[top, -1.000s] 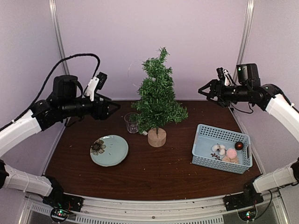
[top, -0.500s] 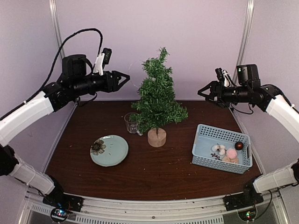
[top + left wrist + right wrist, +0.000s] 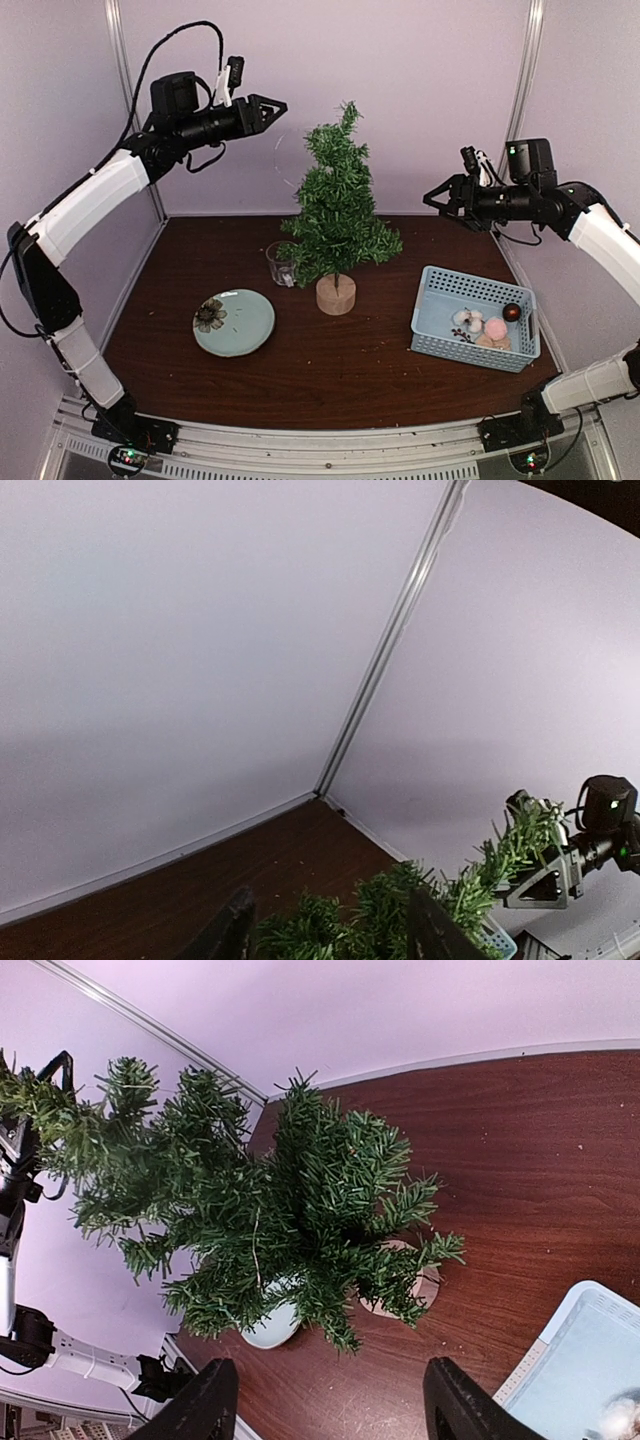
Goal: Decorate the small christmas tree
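Top external: left jaws parted, empty, high and left of the small christmas tree [image 3: 338, 215]. Right jaws parted, empty, well right of it, above the tabletop [image 3: 330, 370].

High rear overview — wrist views toward tree [image 3: 337, 215]

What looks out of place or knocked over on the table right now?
Nothing much: the small christmas tree stands upright, only its tip leans slightly right. The glass, plate and basket sit level.
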